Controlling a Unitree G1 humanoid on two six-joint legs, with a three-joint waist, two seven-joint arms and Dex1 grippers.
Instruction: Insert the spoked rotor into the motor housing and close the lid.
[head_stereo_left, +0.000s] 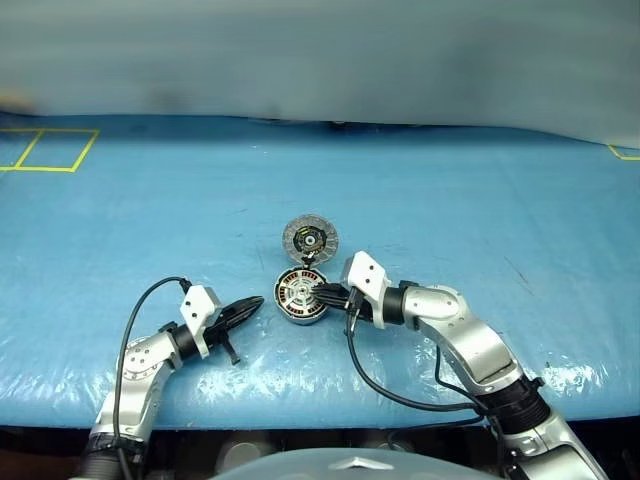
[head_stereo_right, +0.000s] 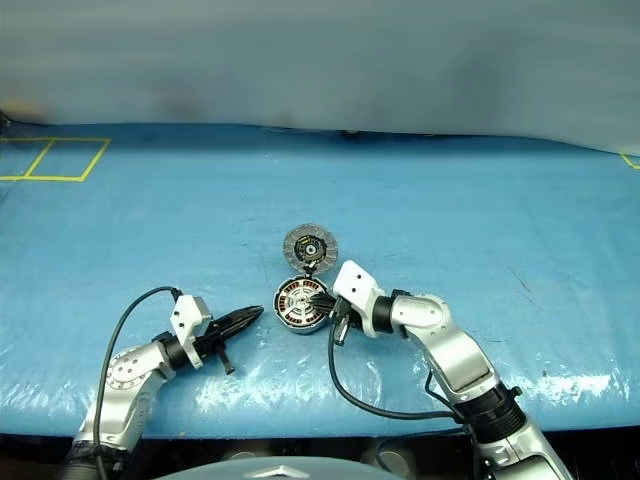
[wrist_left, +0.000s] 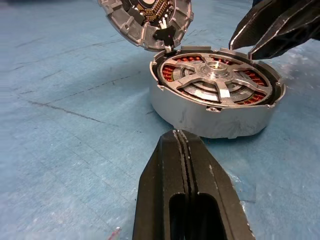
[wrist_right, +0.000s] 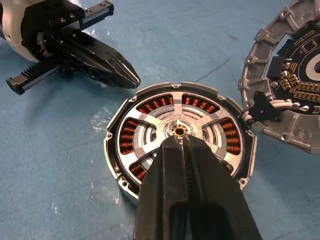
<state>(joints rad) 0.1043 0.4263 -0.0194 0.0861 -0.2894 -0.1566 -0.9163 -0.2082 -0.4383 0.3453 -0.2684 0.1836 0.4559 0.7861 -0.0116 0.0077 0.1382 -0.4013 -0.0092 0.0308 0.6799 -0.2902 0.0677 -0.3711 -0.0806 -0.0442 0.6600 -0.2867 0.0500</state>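
On the blue mat, mid-table, your housing (wrist_right: 180, 145): grey metal cup, copper windings, with the shiny spoked rotor (wrist_left: 217, 80) already seated. Lid (head_stereo_left: 310, 239): ribbed disc, dark centre, hinged open behind; closing remains. Right gripper (wrist_right: 181, 142): fingers shut, empty, over the hub. Left gripper (head_stereo_left: 252, 305): shut, empty, beside.

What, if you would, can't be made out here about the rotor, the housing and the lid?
- Near part of the spoked rotor: hidden by the shut right gripper in the right wrist view.
- Far half of the lid: cut off by the left wrist view's edge.
- Motor housing windings: too small in the head views.
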